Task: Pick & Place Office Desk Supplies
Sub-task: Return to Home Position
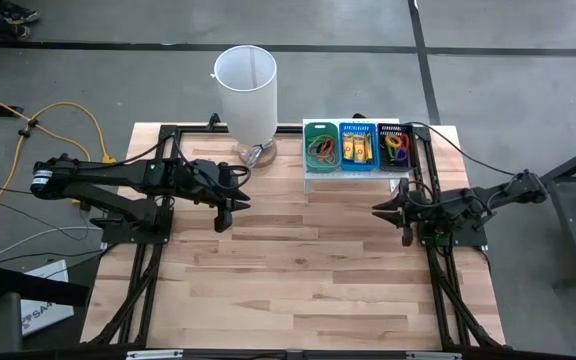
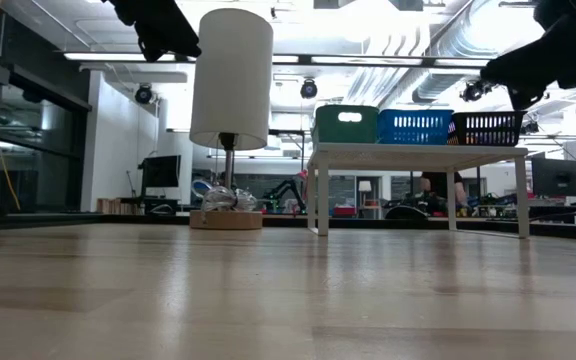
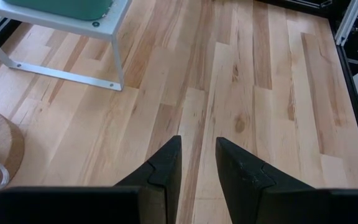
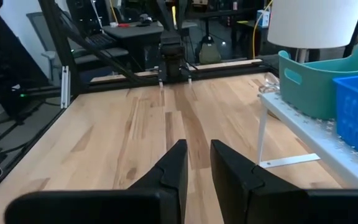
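By the look of it the job is all but done. No loose supplies show on the bare worktop (image 1: pixel 308 270) around either hand; they lie sorted in three trays standing side by side on a white shelf (image 2: pixel 418 151). What seems left is only for the arms to settle into their rest pose.

The left hand (image 3: pixel 198 140) hovers above the wood with its fingers a narrow gap apart and nothing between them. The right hand (image 4: pixel 197 143) is the same: slightly parted, empty, clear of the boards. The two face each other across the middle of the worktop, well apart.

The shelf stands near the right hand, just beyond it toward the far edge, and farther from the left hand, which has the tall white cylinder (image 2: pixel 231 75) close beyond it.

The green tray (image 2: pixel 346 125), nearest the left hand, holds a tangle of rubber-band loops (image 1: pixel 321 148), red, yellow and green. The blue tray (image 2: pixel 415 127) in the middle holds the yellow packets (image 1: pixel 358 150) stacked together. The black tray (image 2: pixel 486 128), closest to the right hand, holds the small coloured rings (image 1: pixel 397 145), too small to tell apart
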Controlling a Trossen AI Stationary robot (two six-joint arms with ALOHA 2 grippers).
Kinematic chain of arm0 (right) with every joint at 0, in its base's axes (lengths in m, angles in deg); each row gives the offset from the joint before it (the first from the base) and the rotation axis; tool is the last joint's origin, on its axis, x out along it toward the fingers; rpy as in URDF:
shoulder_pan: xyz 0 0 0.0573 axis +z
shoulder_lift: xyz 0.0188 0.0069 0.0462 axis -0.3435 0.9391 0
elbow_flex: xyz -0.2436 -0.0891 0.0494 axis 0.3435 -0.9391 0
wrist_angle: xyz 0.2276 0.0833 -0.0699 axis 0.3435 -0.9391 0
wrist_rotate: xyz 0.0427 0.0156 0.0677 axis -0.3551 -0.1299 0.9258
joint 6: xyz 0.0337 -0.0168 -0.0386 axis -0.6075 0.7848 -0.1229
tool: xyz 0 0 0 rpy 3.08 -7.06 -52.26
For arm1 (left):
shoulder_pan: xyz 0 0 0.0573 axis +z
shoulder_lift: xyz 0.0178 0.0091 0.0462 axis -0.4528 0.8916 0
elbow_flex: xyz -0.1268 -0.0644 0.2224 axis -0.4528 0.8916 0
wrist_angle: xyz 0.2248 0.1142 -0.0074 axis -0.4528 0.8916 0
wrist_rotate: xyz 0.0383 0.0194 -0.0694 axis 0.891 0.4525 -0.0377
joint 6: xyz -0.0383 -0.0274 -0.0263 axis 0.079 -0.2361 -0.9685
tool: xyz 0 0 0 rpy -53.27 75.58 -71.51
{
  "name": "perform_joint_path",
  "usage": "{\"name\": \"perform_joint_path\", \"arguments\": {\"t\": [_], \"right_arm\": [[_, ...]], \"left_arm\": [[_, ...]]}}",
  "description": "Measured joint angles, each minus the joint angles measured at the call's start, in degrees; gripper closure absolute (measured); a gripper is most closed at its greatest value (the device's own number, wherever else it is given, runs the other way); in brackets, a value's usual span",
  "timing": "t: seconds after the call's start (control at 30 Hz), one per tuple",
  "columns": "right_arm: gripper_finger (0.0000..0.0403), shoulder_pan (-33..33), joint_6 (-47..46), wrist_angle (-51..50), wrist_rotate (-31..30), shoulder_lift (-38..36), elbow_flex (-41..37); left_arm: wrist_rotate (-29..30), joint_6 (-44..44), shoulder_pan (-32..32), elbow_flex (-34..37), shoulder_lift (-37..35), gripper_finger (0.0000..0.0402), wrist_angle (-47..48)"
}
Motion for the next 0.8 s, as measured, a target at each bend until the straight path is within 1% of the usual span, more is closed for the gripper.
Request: {"name": "perform_joint_path", "arguments": {"t": [0.27,0.4,0.6,0.8], "right_arm": [[0.0345,0.0,1.1,1.0,0.0,-6.3,-3.2],[0.0345,0.0,1.3,2.3,1.5,-10.5,-5.3],[0.0345,0.0,1.5,5.7,3.1,-10.5,-6.6],[0.0345,0.0,1.4,8.8,2.8,-10.5,-8.6]], "left_arm": [[0.0,0.0,0.0,0.0,0.0,0.0307,-0.2],[0.0,0.0,0.0,0.0,0.0,0.0307,-0.2],[0.0,0.0,0.0,0.0,0.0,0.0307,-0.7],[0.0,0.0,0.0,0.0,0.0,0.0307,-1.5]]}}
